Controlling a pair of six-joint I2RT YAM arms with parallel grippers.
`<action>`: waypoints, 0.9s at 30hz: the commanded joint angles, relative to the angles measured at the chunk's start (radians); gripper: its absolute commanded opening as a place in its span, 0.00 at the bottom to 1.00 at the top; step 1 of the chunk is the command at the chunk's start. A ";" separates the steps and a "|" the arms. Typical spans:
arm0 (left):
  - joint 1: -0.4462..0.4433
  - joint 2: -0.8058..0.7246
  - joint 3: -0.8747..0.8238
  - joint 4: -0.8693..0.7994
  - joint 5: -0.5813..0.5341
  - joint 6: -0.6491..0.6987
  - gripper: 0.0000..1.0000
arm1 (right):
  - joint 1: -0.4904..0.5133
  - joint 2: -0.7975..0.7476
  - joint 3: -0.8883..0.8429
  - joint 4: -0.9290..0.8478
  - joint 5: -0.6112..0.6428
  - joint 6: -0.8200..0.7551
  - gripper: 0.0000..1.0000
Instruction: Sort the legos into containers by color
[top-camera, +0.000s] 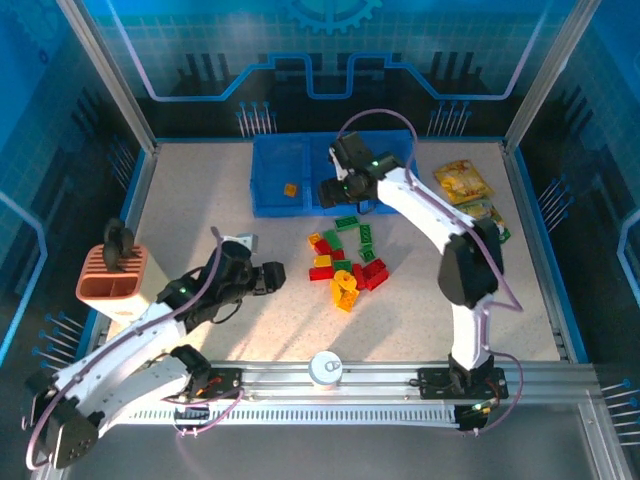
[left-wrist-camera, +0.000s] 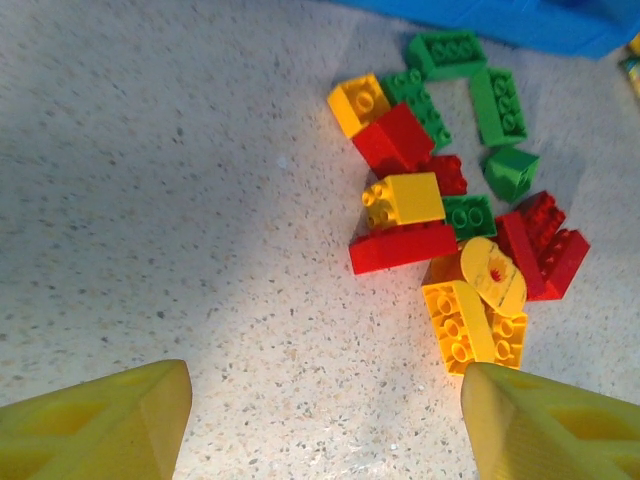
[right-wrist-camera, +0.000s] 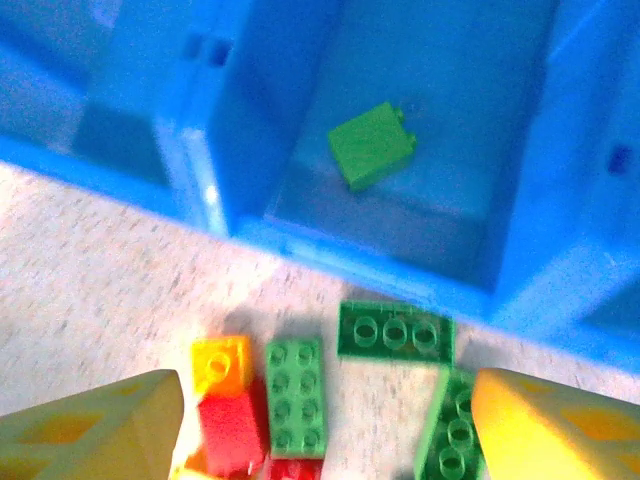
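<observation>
We see the blue tray (top-camera: 268, 205) against the far edge of the surface (top-camera: 200, 200), with one orange brick (top-camera: 290, 189) in its left compartment and one green brick (right-wrist-camera: 372, 145) in another compartment. The other legos (top-camera: 345, 262) lie heaped mid-surface, just in front of the tray. Our right hand (right-wrist-camera: 325, 420) hovers over the tray's near wall, fingers spread wide, holding nothing. Our left hand (left-wrist-camera: 320, 400) hovers well above the surface beside the heap, toward the left edge, also wide open and empty.
</observation>
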 joint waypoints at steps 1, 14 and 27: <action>-0.027 0.119 0.060 0.099 0.081 0.004 0.74 | 0.014 -0.148 -0.174 0.098 -0.009 0.028 0.77; -0.070 0.680 0.320 0.216 0.209 0.158 0.77 | -0.045 -0.546 -0.749 0.241 -0.046 0.100 0.78; -0.068 0.818 0.363 0.184 0.180 0.349 0.75 | -0.136 -0.683 -0.943 0.328 -0.134 0.130 0.77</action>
